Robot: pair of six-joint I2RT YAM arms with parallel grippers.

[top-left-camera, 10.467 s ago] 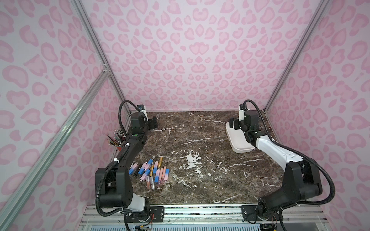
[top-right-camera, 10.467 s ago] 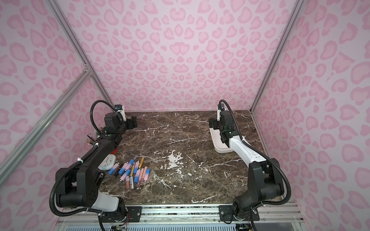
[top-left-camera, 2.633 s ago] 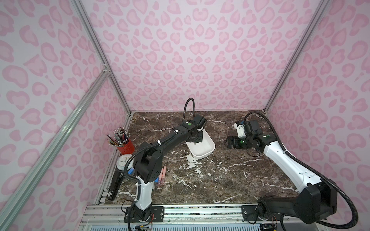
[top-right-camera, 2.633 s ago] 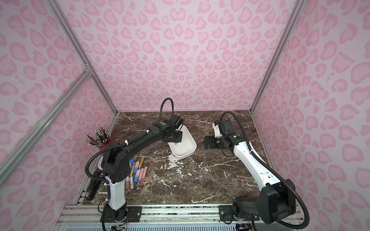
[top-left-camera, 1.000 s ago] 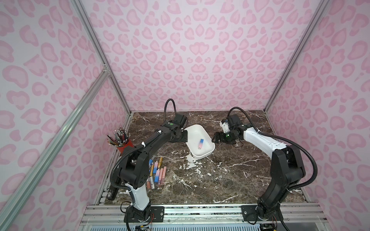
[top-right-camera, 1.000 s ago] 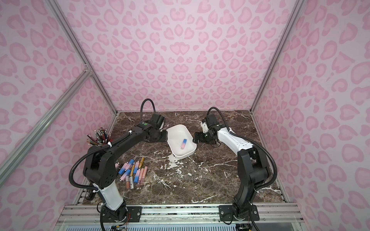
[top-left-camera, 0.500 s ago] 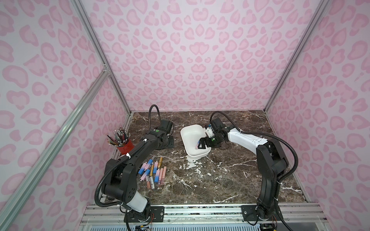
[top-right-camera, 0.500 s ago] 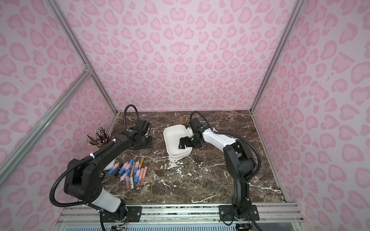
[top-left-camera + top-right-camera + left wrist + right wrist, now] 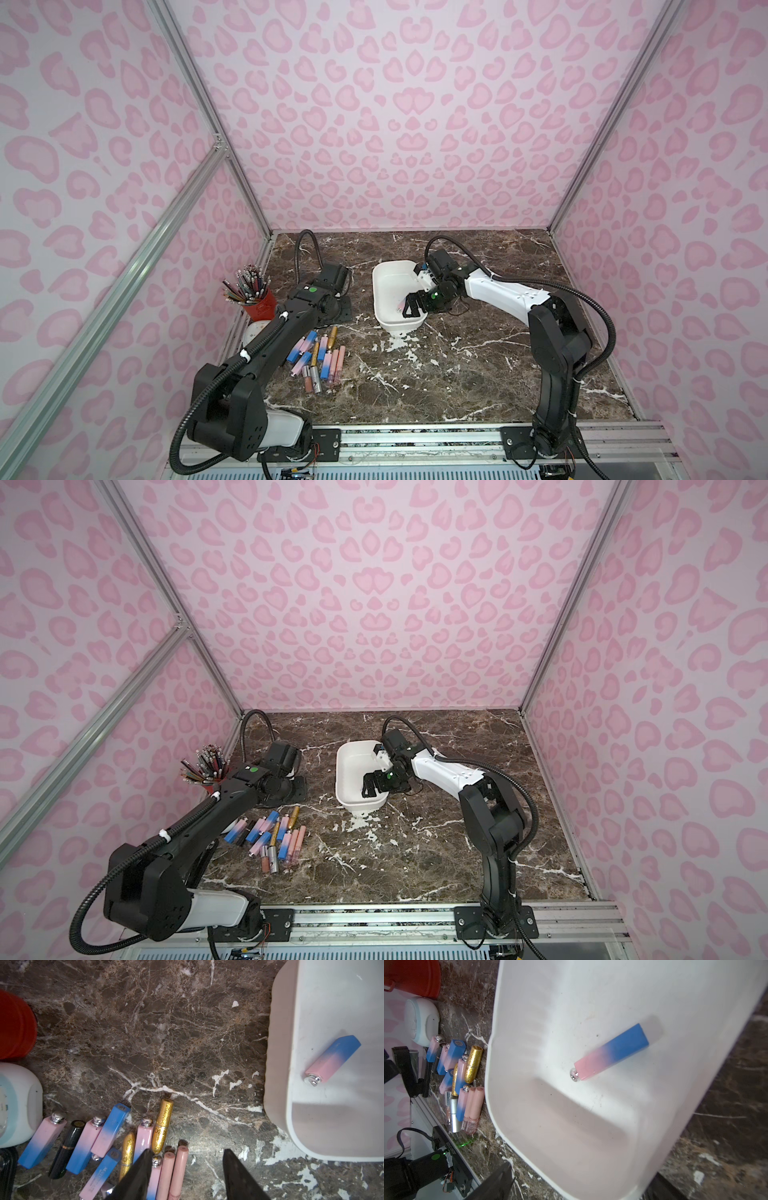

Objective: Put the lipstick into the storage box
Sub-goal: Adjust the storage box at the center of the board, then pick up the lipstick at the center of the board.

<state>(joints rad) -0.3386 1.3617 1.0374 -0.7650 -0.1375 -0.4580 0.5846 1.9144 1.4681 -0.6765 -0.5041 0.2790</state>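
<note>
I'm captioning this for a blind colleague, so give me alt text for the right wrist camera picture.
A pink-to-blue lipstick lies alone inside the white storage box, which fills most of the frame. Beside the box, more lipsticks lie bunched on the brown marble table, and the right gripper shows at the frame's edge, spread wide open.

Left wrist view. Brown marble tabletop, white-veined. The white storage box sits at one edge, only partly in frame. One lipstick lies flat on its floor, a pink-to-blue case with a silver end, touching no wall. Apart from the box, loose lipsticks lie side by side, several touching: pink-to-blue cases, two gold glitter tubes, one black tube, two pale pink tubes. Left gripper: dark fingertips spread over the cluster's edge, nothing between them. Beyond the cluster, a red cup and a white rounded device, both cropped.
</note>
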